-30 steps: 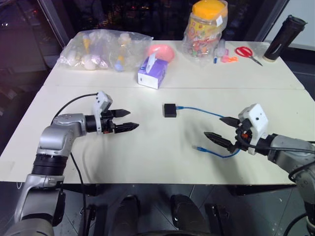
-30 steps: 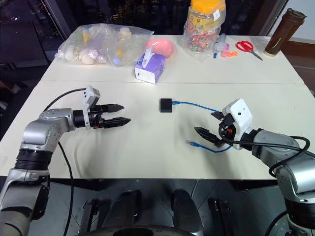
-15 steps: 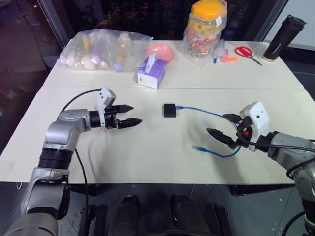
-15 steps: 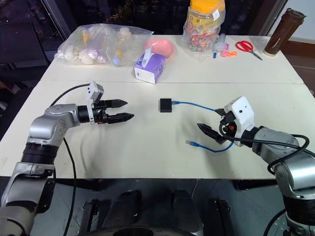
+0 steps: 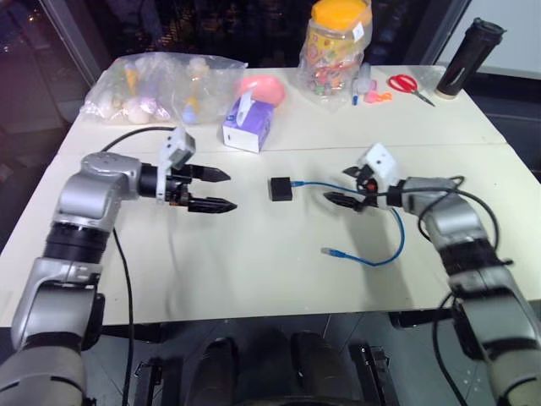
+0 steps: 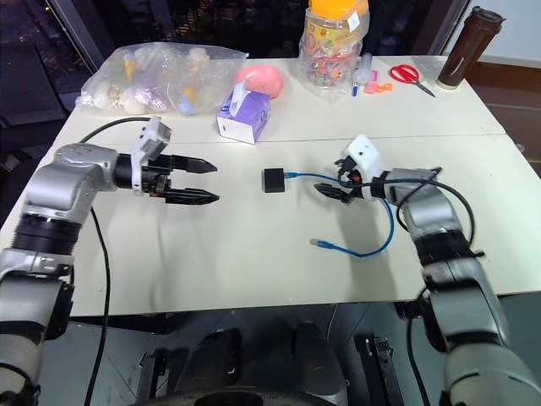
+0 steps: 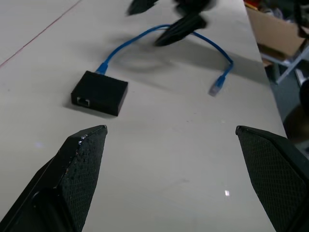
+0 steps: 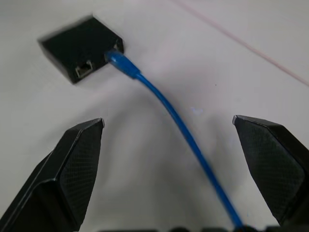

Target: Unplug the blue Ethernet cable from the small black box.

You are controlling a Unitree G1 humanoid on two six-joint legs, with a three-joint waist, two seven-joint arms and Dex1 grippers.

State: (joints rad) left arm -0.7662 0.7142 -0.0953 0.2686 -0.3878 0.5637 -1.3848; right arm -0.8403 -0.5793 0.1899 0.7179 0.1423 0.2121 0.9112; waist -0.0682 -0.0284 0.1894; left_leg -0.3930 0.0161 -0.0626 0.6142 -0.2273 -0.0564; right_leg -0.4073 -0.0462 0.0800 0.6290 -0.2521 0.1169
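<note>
The small black box (image 5: 280,188) lies flat mid-table, and the blue Ethernet cable (image 5: 395,227) is plugged into its right side. From there the cable (image 8: 145,82) runs right, then loops back to a loose plug end (image 5: 328,251). My right gripper (image 5: 339,187) is open just right of the box (image 8: 82,46), one finger on each side of the cable, gripping nothing. To the left of the box (image 7: 100,93), my left gripper (image 5: 230,190) is open and empty, pointing at the box from a hand's width away.
At the back of the table are a purple tissue box (image 5: 248,127), a clear bag of small items (image 5: 152,85), a pink object (image 5: 262,87), a candy jar with an orange lid (image 5: 336,46), red scissors (image 5: 410,85) and a dark bottle (image 5: 463,59).
My right gripper has moved forward and left from the cable's loop to straddle the cable near the box. The left gripper has risen slightly. The camera view has shifted.
</note>
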